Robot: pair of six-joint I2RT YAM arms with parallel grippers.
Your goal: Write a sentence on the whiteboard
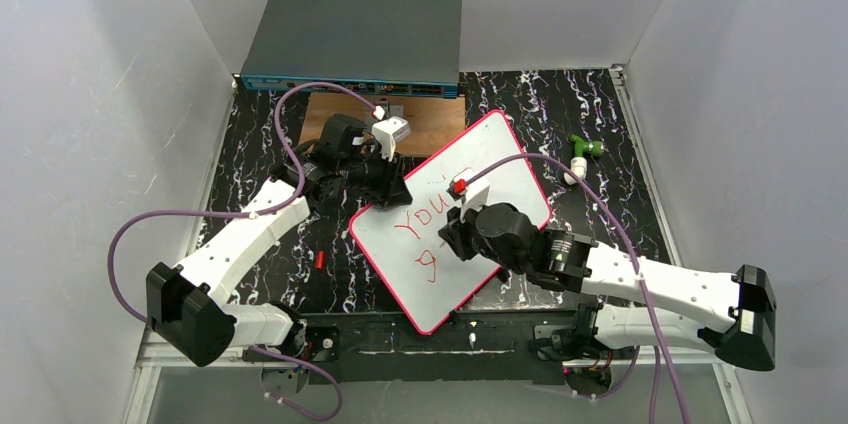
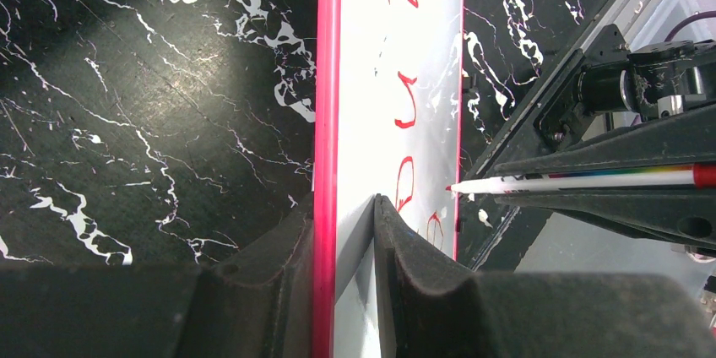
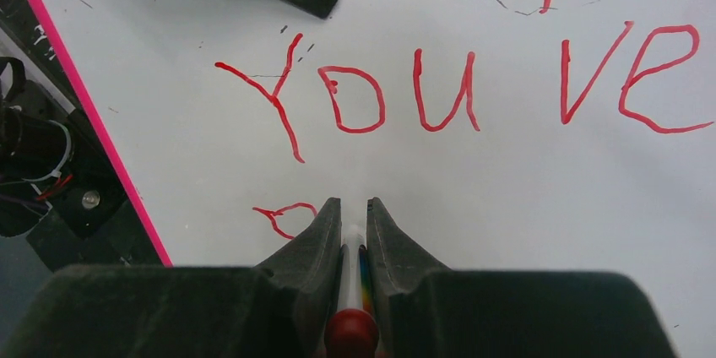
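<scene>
White rectangular whiteboard [image 1: 500, 159], pink-red rim, skewed on black marbled table [image 1: 600, 114], red "YOU'VE" written. Left gripper [image 2: 342, 210] clamps board edge. Right gripper [image 3: 348, 206] pinches white red-capped marker [image 2: 591, 181], tip at board.

Counts:
- 1 whiteboard [image 1: 478, 144], edge pinched between the left hand's fingers.
- 1 marker [image 2: 583, 181], clamped in the right hand.
- 2 arms: left arm [image 1: 235, 239], right arm [image 1: 660, 284].
- 2 hands: left hand [image 2: 346, 206], right hand [image 3: 351, 206].
- 1 grey switch box [image 1: 352, 36], beyond the left hand.
- 1 brown wooden board [image 1: 440, 119], just past the left hand.
- 1 green item [image 1: 584, 145], on the tabletop beyond the right hand.
- 1 small red item [image 1: 320, 260], on the tabletop near the left arm.
- 5 red letters [image 3: 442, 127] plus 1 apostrophe, ahead of the right hand.
- 1 partial red mark, just left of its fingertips.
</scene>
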